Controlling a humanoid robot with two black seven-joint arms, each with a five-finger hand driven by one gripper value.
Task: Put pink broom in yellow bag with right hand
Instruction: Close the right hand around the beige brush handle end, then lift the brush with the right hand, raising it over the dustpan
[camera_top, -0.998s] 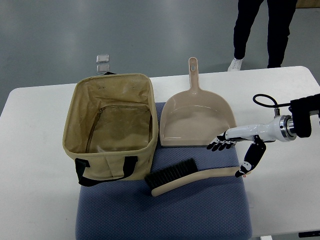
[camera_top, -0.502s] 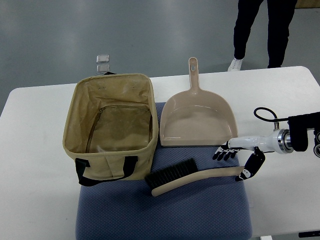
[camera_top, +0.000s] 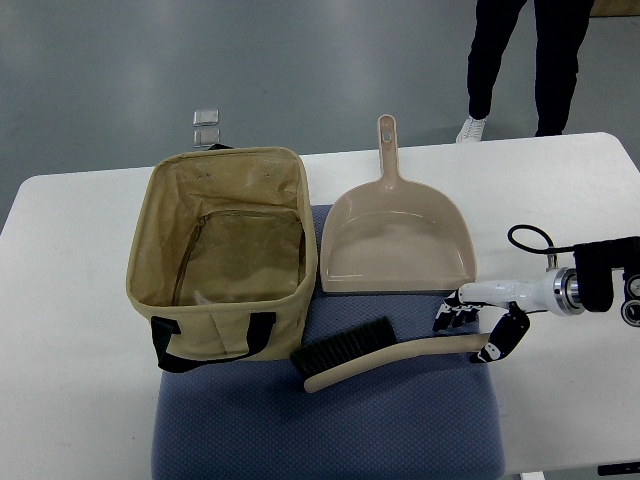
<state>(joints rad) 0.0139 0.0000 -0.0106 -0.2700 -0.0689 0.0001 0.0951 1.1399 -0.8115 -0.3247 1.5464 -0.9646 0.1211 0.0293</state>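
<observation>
Fingers (camera_top: 456, 318) first: the dark fingertips are bunched side by side and point toward the picture's left, low over the mat, while the thumb hangs apart below them, right at the tip of the broom handle. Whether the thumb actually touches the handle cannot be told (it's very close), but nothing is clamped between thumb and fingers. That's the right hand (camera_top: 482, 320), white-shelled, its arm reaching in from the right edge with a black cable looped above the wrist.

Now the pink broom (camera_top: 385, 352): a pale beige-pink curved handle with a strip of dark bristles along its upper left part. It lies flat on the blue mat (camera_top: 330, 430), bristle end toward the bag, handle end toward the hand.

Just above it sits the dustpan (camera_top: 395, 240), same pale colour, open mouth facing the broom, its long handle pointing away across the white counter (camera_top: 70, 400).

To the left stands the yellow bag (camera_top: 225, 255), a tan fabric box with black straps, upright and wide open. Inside, only its lining shows, with a zip pocket on the floor.

A person's dark trouser legs (camera_top: 520, 60) stand beyond the far edge.
</observation>
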